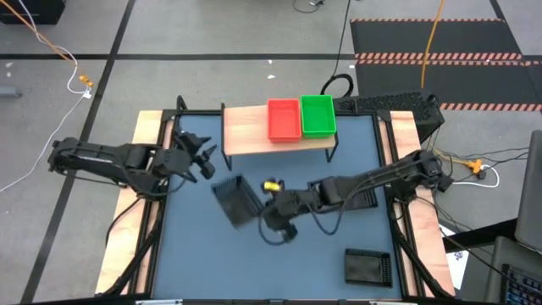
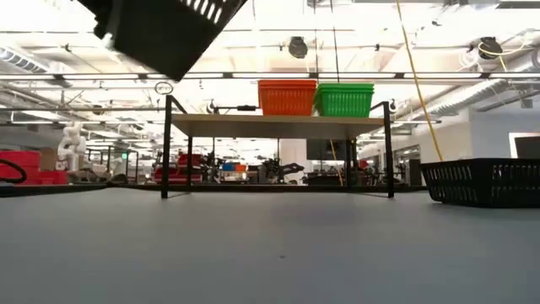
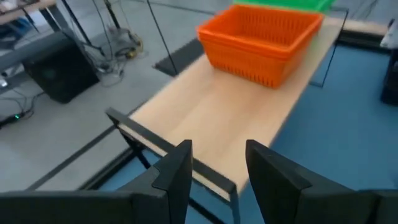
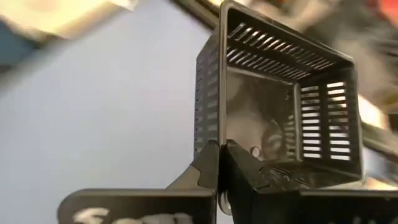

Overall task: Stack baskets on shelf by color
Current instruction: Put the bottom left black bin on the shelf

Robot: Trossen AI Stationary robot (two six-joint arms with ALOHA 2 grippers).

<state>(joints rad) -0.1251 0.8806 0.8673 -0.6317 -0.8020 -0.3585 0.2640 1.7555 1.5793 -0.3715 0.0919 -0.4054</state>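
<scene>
Baskets are split between shelf and table. Left gripper (image 1: 206, 158) hovers empty with fingers apart beside the wooden shelf (image 1: 246, 133). The black basket (image 1: 237, 201), tilted and lifted off the blue tabletop (image 1: 195, 254), is pinched by its rim in the right gripper (image 1: 269, 207). On the shelf, the red basket (image 1: 284, 118) touches the green basket (image 1: 318, 114). Another black basket (image 1: 367, 265) lies near the table's right front corner.

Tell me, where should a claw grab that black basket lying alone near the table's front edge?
Probably by its rim. The black basket sits flat and open side up, apart from everything else, so a gripper could descend from above and pinch one thin slatted wall, one finger inside, one outside, much as the right gripper holds its basket.
</scene>
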